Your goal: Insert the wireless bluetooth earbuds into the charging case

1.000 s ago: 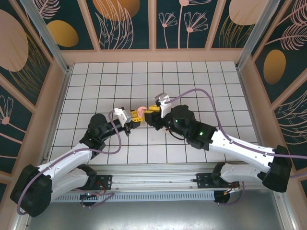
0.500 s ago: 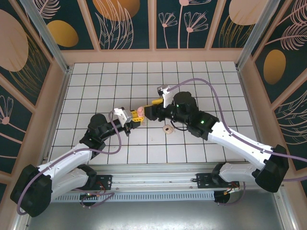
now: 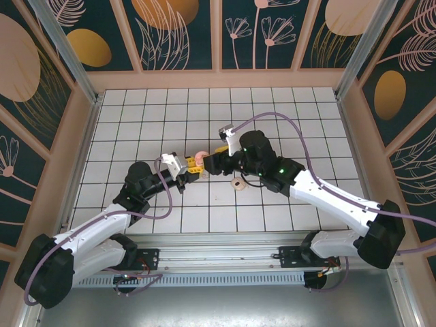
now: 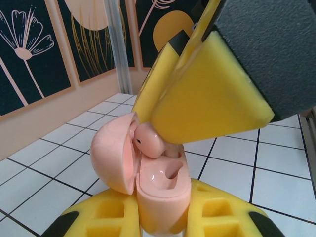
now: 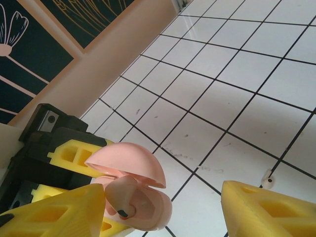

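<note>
Near the middle of the tiled table (image 3: 272, 109), the left gripper (image 4: 160, 219) clamps the base of the charging case (image 4: 163, 190) between its yellow pads, with the lid (image 4: 111, 153) swung open. One earbud (image 5: 123, 196) sits tilted in the case's hollow. The right gripper (image 5: 163, 212) hangs over the case, jaws spread and gripping nothing; one finger (image 4: 197, 98) lies just above the earbud, though contact cannot be judged

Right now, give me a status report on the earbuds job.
Left gripper shut on charging case, lid open. Right gripper open over it. One earbud in the case, second socket empty. Ring-shaped piece on table, apart.
</note>
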`<action>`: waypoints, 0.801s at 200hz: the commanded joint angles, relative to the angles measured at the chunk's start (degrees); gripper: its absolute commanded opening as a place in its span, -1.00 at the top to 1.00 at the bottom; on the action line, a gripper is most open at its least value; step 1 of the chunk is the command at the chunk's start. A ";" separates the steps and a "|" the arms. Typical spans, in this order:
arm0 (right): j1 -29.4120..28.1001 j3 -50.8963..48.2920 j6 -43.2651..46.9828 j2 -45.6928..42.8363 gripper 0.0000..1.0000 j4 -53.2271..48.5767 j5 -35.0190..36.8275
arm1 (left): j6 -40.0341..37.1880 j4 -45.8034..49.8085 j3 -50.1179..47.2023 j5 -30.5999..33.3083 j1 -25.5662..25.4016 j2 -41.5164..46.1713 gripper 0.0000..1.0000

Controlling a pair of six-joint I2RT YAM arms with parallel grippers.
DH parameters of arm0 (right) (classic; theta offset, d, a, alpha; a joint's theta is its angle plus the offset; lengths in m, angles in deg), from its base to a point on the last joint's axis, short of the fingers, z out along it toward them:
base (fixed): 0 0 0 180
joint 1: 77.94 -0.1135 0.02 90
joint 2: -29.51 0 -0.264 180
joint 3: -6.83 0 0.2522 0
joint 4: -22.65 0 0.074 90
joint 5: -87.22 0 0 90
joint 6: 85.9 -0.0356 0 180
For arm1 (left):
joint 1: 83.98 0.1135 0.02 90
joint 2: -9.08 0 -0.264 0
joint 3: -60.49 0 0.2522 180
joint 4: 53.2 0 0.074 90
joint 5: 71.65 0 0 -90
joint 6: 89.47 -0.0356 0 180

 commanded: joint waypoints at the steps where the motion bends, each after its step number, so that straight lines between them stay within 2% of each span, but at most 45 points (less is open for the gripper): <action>1: 0.63 2.23 -0.07 0.91 -0.27 -0.67 1.75 | -0.75 -1.82 1.25 -1.40 0.07 0.96 0.85; 55: 1.61 1.41 -2.98 -0.09 -0.26 -0.57 2.51 | -0.79 -1.69 1.23 -1.38 0.07 1.07 0.85; 113: 2.04 0.03 -2.49 -2.75 -0.29 4.44 -4.45 | -0.84 -1.60 1.14 -1.27 0.09 0.96 0.85; 160: 3.37 -0.19 -2.93 -3.37 -0.28 4.20 -5.44 | -0.91 -1.54 1.14 -1.25 0.05 0.98 0.85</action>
